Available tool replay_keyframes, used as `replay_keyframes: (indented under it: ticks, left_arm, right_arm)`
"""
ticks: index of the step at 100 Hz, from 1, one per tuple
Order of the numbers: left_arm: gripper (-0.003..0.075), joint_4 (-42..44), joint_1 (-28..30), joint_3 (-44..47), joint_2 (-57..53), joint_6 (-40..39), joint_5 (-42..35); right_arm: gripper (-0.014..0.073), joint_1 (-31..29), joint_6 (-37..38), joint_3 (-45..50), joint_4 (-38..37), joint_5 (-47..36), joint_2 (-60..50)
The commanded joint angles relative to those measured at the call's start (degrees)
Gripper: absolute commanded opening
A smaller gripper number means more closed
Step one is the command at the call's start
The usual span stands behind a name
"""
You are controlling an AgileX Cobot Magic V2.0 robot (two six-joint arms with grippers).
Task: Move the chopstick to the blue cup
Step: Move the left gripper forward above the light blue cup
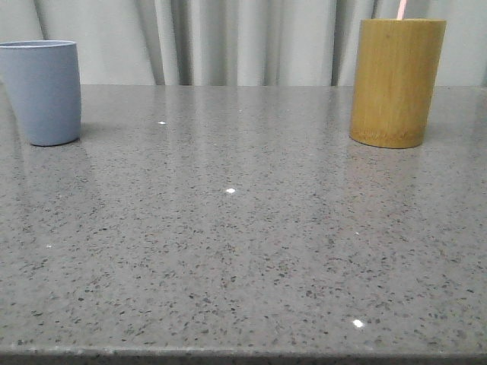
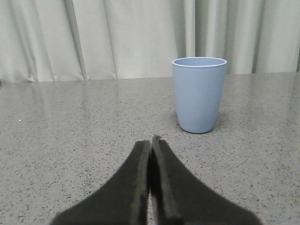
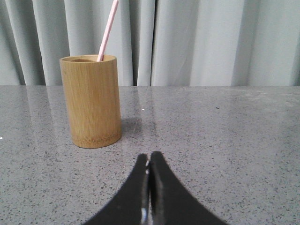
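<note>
The table (image 1: 243,251) is grey stone flecked with dark and pale specks. On it, the blue cup (image 1: 42,91) is a plain matte grey-blue (its rim slightly paler), and the bamboo holder (image 1: 396,80) is yellow-brown with faint vertical grain. The chopstick (image 3: 108,30) rising from that holder is pale pink. Behind the table hang pale grey-white curtains (image 1: 228,38).
</note>
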Motion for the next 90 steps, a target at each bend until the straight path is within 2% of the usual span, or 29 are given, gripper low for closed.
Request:
replay_keyframes:
  ticks: [1, 62, 80, 90]
  left_arm:
    - [-0.0019, 0.2, 0.0, 0.5, -2.0, -0.3, -4.5]
    - [-0.0019, 0.2, 0.0, 0.5, -2.0, -0.3, -4.5]
    - [-0.0019, 0.2, 0.0, 0.2, -2.0, -0.3, -5.5]
    - [-0.0019, 0.0, 0.0, -1.4, -1.8, -0.5, -3.1]
  right_arm:
    - [-0.0067, -0.2, -0.5, 0.0, 0.1, -4.8, -1.2]
    - [-0.0067, -0.2, -0.5, 0.0, 0.1, -4.8, -1.2]
    - [-0.0067, -0.2, -0.5, 0.0, 0.1, -9.7, -1.2]
    - [-0.0067, -0.2, -0.5, -1.3, 0.2, -6.4, -0.8]
